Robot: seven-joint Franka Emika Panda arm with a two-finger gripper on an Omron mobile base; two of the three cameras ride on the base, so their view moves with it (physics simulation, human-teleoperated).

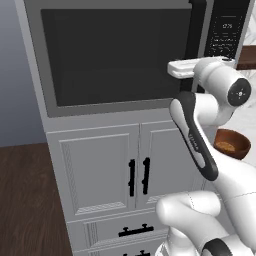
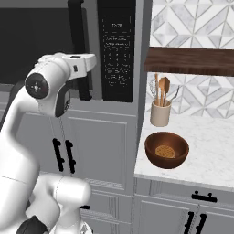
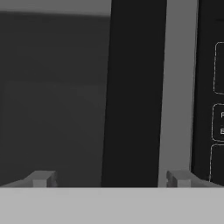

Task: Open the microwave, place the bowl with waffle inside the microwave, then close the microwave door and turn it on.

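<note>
Microwave door shut, so handle first. Pincer spread apart, tips straddling the black bar handle at twelve o'clock, lined up for a pull. Farther off at three o'clock: bowl waiting on the bench, waffle inside, clear of the door's swing.

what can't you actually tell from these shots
- Microwave cavity: hidden behind the closed door's dark window, both base views.
- Keypad labels: too small in the base views, cut off at the right edge of the hand view.
- Gripper contact with the black bar handle: fingertips straddle it, open; touching or not, unclear.
- Waffle in the bowl: texture too small.
</note>
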